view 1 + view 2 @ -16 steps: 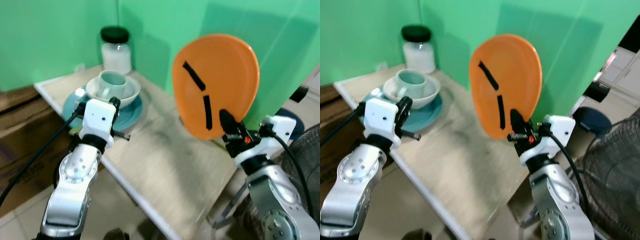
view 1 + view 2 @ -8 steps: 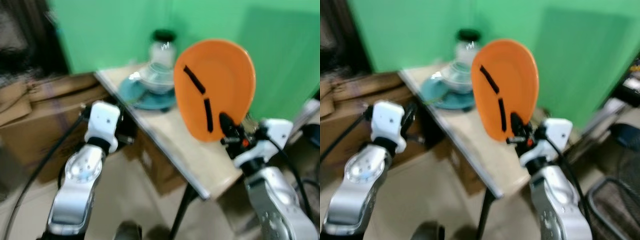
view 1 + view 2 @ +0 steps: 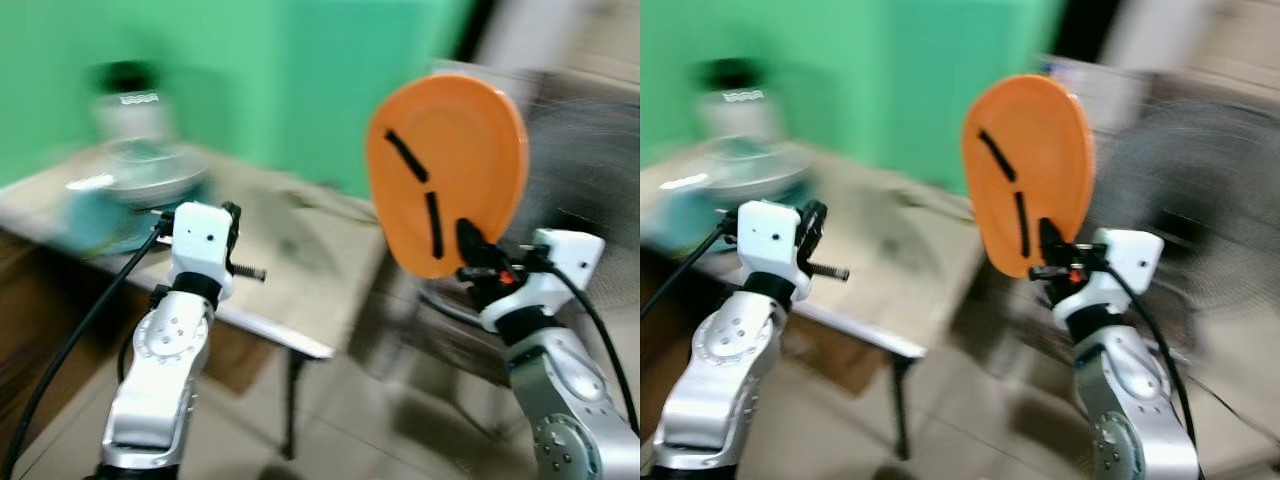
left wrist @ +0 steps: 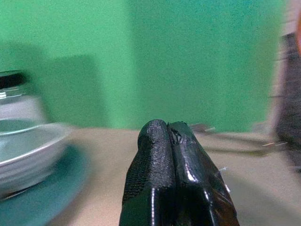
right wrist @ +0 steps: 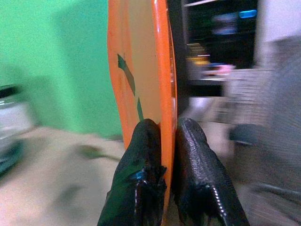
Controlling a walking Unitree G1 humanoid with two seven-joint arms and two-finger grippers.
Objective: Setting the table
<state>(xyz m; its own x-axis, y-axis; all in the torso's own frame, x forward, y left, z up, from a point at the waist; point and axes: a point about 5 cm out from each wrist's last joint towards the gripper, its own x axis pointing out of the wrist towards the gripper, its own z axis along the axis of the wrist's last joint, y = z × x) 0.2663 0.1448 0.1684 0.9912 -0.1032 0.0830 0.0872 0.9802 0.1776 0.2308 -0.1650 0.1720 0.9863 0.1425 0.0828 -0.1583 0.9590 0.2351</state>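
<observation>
Green wall [image 3: 250, 70] fills the background behind the scene; head views are heavily motion-blurred.

Table [image 3: 300, 260]: pale wooden top on dark legs, in front of the green wall, on the robot's left and centre. Its near corner sits between the two arms.

Fan [image 3: 1180, 210]: a round dark wire guard, blurred, on the robot's right behind the raised plate and the right arm. Detail cannot be made out.

Orange plate [image 3: 447, 170]: held upright on edge, high on the robot's right, off the table's right end. Two black strips mark the face turned to the head camera. It partly covers the fan behind it.

Teal plate [image 3: 95, 215]: on the far left part of the table, with a pale bowl [image 4: 28, 150] stacked on it. Blurred.

Jar [image 3: 125, 100]: clear body, black lid, behind the teal plate against the wall.

Right gripper [image 5: 167, 141]: fingers clamped on the lower rim of the orange plate, one on each face of it, as the right wrist view shows edge-on.

Left gripper [image 4: 170, 136]: fingers pressed together with nothing between them, raised over the near edge of the table, pointing toward the wall. Bowl and teal plate lie near it, to the side, not touching.
</observation>
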